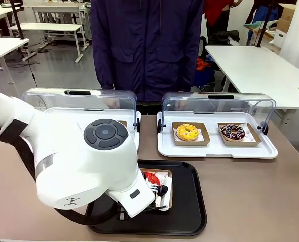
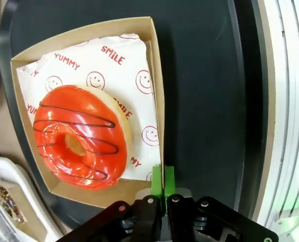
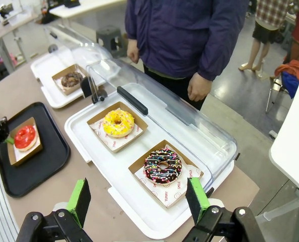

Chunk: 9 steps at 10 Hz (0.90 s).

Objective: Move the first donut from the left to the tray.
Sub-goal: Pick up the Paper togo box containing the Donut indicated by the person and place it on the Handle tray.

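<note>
On holder rim [image 2: 158, 126], left hand [image 2: 163, 182] seemingly pinched.

A glossy red-glazed ring donut [image 2: 81, 137] carries thin dark brown zigzag lines across its icing, and its cut side shows pale cream. It lies on white paper [image 2: 120, 80] printed with red smiley faces and the red words YUMMY and SMILE, inside a shallow brown cardboard holder [image 2: 156, 85] on the flat black rectangular tray [image 2: 200, 91]. On the white tray [image 1: 217, 148] at the far right, a yellow-iced ring donut [image 1: 188, 132] bears pale flecks and a chocolate-brown ring donut [image 3: 162, 166] has multicoloured sprinkles. The left gripper [image 2: 162, 182] is black with bright green pads, as is the right gripper [image 3: 139, 201]. The person's jacket [image 1: 149, 45] is dark navy.
</note>
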Each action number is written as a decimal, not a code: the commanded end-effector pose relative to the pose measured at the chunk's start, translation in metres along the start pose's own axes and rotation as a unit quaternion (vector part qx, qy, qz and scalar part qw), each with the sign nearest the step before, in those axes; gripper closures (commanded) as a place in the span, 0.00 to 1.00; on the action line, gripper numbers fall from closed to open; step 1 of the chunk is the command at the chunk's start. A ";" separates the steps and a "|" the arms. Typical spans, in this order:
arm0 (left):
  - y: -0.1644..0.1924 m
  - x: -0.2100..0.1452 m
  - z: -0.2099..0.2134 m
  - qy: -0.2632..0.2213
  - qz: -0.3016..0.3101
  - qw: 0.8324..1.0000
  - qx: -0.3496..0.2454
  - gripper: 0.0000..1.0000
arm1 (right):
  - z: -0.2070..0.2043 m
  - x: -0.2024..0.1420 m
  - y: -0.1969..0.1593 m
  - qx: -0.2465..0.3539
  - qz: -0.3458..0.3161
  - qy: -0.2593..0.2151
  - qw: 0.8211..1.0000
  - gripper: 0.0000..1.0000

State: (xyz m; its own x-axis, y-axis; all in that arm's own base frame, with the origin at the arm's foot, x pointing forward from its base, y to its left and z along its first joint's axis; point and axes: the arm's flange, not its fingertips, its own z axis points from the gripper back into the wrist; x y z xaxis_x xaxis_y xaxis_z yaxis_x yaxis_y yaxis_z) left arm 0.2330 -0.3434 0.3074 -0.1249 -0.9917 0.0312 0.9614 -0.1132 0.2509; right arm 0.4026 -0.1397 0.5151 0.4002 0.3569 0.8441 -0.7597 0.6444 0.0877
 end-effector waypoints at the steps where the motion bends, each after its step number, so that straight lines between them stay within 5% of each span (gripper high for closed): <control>1: -0.065 -0.077 -0.007 -0.022 0.020 1.000 0.009 0.40 | -0.001 0.002 -0.002 0.002 0.006 -0.015 1.000 0.00; 2: -0.064 -0.076 -0.004 -0.029 0.031 0.999 -0.007 0.42 | -0.001 0.002 -0.002 0.002 0.006 -0.015 1.000 0.00; 3: -0.063 -0.075 0.000 -0.028 0.032 0.999 -0.006 0.00 | -0.001 0.002 -0.002 0.002 0.006 -0.015 1.000 0.00; 5: -0.061 -0.074 0.010 -0.032 0.038 0.999 -0.008 0.00 | -0.001 0.002 -0.002 0.002 0.006 -0.015 1.000 0.00; 6: -0.060 -0.073 0.018 -0.032 0.039 0.999 -0.009 0.18 | -0.001 0.002 -0.002 0.002 0.006 -0.015 1.000 0.00; 8: -0.050 -0.083 0.050 -0.037 0.048 0.998 -0.009 0.00 | -0.001 0.002 -0.002 0.002 0.006 -0.015 1.000 0.00; 9: -0.041 -0.088 0.070 -0.044 0.052 0.998 0.002 0.00 | -0.001 0.002 -0.002 0.002 0.006 -0.015 1.000 0.00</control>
State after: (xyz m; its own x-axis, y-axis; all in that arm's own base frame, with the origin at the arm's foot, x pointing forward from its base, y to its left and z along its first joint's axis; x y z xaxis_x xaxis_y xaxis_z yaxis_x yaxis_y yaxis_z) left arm 0.2324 -0.3424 0.3462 -0.0392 -0.9916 0.1236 0.9715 -0.0089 0.2368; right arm 0.4026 -0.1396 0.5151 0.4002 0.3570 0.8441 -0.7597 0.6443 0.0878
